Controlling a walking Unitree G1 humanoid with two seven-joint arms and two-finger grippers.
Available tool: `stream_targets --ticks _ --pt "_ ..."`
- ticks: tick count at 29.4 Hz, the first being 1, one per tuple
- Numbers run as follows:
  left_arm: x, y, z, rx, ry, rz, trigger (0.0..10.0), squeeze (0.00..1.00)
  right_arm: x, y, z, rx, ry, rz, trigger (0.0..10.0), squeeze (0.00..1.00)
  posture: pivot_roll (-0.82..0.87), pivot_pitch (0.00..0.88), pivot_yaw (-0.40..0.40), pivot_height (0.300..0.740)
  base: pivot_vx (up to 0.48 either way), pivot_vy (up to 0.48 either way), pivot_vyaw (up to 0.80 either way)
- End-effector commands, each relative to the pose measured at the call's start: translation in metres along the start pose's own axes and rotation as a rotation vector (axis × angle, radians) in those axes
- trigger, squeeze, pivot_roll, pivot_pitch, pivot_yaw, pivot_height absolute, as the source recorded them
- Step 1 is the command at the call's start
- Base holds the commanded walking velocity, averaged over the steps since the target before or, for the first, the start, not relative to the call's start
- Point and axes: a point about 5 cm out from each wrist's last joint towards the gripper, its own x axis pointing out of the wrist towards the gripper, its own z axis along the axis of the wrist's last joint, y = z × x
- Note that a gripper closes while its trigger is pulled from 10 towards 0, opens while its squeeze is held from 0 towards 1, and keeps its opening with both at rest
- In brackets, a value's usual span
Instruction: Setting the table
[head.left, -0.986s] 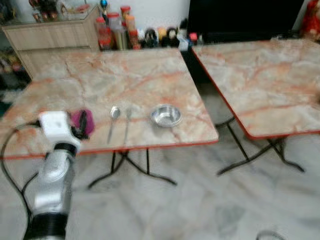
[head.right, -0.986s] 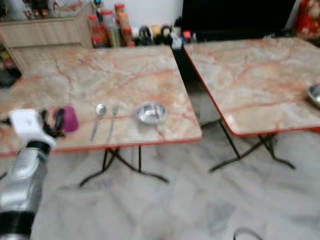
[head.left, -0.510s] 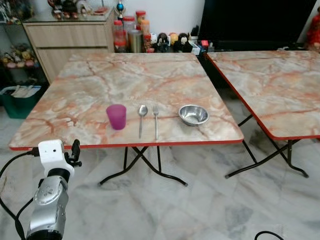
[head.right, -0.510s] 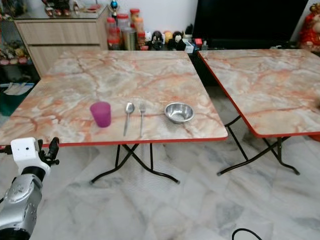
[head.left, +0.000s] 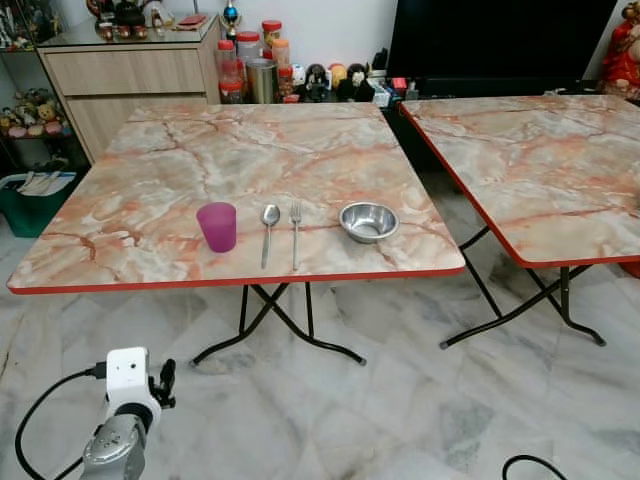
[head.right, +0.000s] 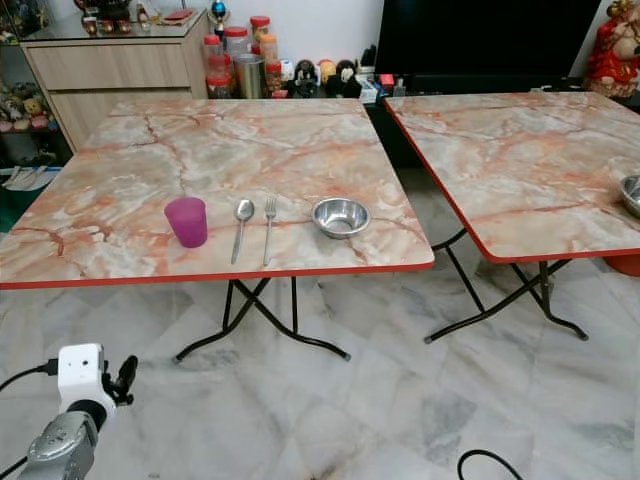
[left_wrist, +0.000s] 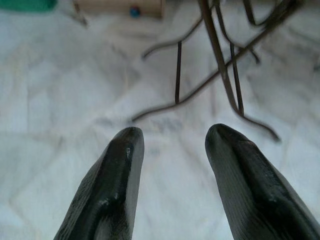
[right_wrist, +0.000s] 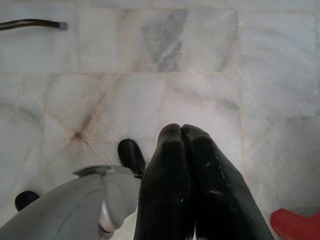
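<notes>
Left gripper (left_wrist: 172, 145): fingers spread apart, empty, hanging low over the marble floor (head.left: 420, 400) at 7 o'clock of the near table (head.left: 150, 200).
Right gripper (right_wrist: 181, 131): fingers pressed together, holding nothing, pointed at the floor.
Setting: purple cup (head.left: 217, 226), spoon (head.left: 269, 228), fork (head.left: 296, 232) and steel bowl (head.left: 369, 221) in a row along the near table's front edge, cup towards 9 o'clock, bowl towards 3.
Room: second table (head.left: 540, 170) at 3 o'clock; wooden cabinet (head.left: 130, 75) and jars (head.left: 250, 70) at 12.
Tables: pink-veined marble tops, red rims, black folding legs.
</notes>
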Motion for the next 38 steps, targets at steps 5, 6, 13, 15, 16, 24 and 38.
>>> stream_targets --ticks 5,6,13,15,16,24,38 --pt "-0.004 -0.005 -0.025 0.048 0.126 -0.014 10.0 0.00 -0.003 -0.011 -0.003 0.025 0.012 -0.019 10.0 0.00 -0.01 0.085 -0.013 0.740 0.000 0.000 0.00" --pt "-0.005 -0.005 -0.030 0.053 0.145 -0.013 10.0 0.00 -0.003 -0.012 -0.004 0.024 0.014 -0.022 10.0 0.00 -0.01 0.086 -0.014 0.740 0.000 0.000 0.00" --pt "-0.008 -0.003 -0.037 0.062 0.178 -0.001 10.0 0.00 -0.004 -0.009 -0.008 0.006 0.032 -0.017 10.0 0.00 -0.01 0.080 -0.015 0.740 0.000 0.000 0.00" --pt "-0.008 0.000 -0.038 0.073 0.182 0.011 10.0 0.00 -0.003 -0.006 -0.009 0.004 0.032 -0.014 10.0 0.00 -0.01 0.078 -0.012 0.740 0.000 0.000 0.00" --pt "-0.009 0.000 -0.039 0.071 0.182 0.015 10.0 0.00 -0.003 -0.004 -0.009 0.002 0.033 -0.012 10.0 0.00 -0.01 0.078 -0.012 0.740 0.000 0.000 0.00" --pt "-0.013 0.007 -0.044 0.079 0.198 0.035 10.0 0.00 -0.002 0.001 -0.011 0.010 0.036 -0.010 10.0 0.00 0.00 0.072 -0.013 0.740 0.120 0.000 0.00" --pt "-0.016 0.006 -0.051 0.077 0.220 0.045 10.0 0.00 -0.001 0.013 -0.012 -0.041 0.031 0.001 10.0 0.00 -0.01 0.088 -0.019 0.740 0.264 0.000 0.09"
